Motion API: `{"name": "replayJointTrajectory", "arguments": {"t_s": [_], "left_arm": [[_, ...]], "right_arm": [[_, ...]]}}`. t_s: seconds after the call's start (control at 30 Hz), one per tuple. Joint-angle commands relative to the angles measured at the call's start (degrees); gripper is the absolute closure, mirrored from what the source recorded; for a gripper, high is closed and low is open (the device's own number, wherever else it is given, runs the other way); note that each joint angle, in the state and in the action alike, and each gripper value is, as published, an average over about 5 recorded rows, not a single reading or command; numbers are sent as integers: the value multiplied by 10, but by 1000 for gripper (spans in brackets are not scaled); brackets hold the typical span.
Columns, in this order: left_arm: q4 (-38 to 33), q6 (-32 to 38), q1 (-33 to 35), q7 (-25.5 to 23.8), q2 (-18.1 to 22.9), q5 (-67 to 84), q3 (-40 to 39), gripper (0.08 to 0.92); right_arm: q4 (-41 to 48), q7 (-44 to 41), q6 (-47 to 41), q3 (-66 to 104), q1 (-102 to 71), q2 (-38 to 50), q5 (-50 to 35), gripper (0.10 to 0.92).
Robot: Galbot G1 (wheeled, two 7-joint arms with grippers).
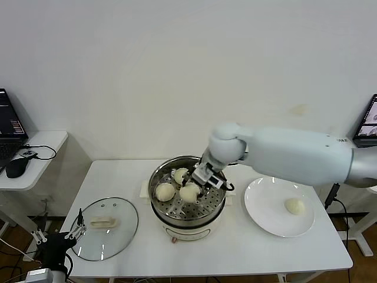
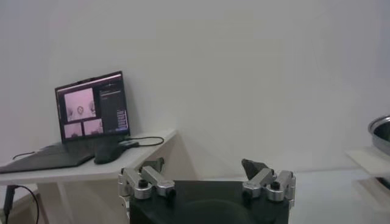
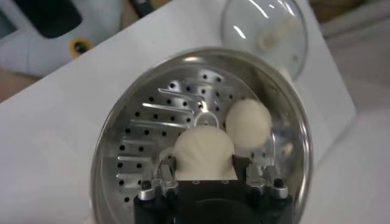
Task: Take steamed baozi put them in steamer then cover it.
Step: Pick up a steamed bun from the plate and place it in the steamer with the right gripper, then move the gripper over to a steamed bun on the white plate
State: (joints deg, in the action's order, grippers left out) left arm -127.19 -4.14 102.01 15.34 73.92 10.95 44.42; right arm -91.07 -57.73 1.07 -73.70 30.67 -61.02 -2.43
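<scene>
The steamer (image 1: 215, 207) stands mid-table with two steamed baozi (image 1: 179, 175) (image 1: 165, 191) resting on its perforated tray (image 3: 152, 122). My right gripper (image 1: 199, 187) reaches down into the pot and is shut on a third baozi (image 3: 204, 151), held low over the tray beside another bun (image 3: 248, 122). A further baozi (image 1: 294, 206) lies on the white plate (image 1: 265, 200) to the right. The glass cover (image 1: 121, 236) lies flat on the table left of the steamer, handle up. My left gripper (image 1: 59, 233) waits open and empty off the table's front left corner.
A side table at far left holds a laptop (image 2: 91, 115) and a black mouse (image 1: 16, 167) with cables. Another laptop (image 1: 369, 121) shows at the right edge. A white wall stands behind the table.
</scene>
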Motion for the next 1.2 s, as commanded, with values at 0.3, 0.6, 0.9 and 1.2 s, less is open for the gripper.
{"name": "replayJointTrajectory", "arguments": {"t_s": [0.3,0.6,0.9,1.2], "left_arm": [[1,2,-2,1,5,2,0,177],[7,2,-9,1,6,2,-7,177],[6,-1,-14,1,4,1,-9,177],[4,-3,-13,0,-13,7,4,177]], "right_arm": [[14,-24,67,-39,1,-63,34,416],[7,-29,68,-40,0,-50,32,406],[-5,-35,66,-21,25,-12,22,220],[-7,-36,-85,34,55,111,-52,202]]}}
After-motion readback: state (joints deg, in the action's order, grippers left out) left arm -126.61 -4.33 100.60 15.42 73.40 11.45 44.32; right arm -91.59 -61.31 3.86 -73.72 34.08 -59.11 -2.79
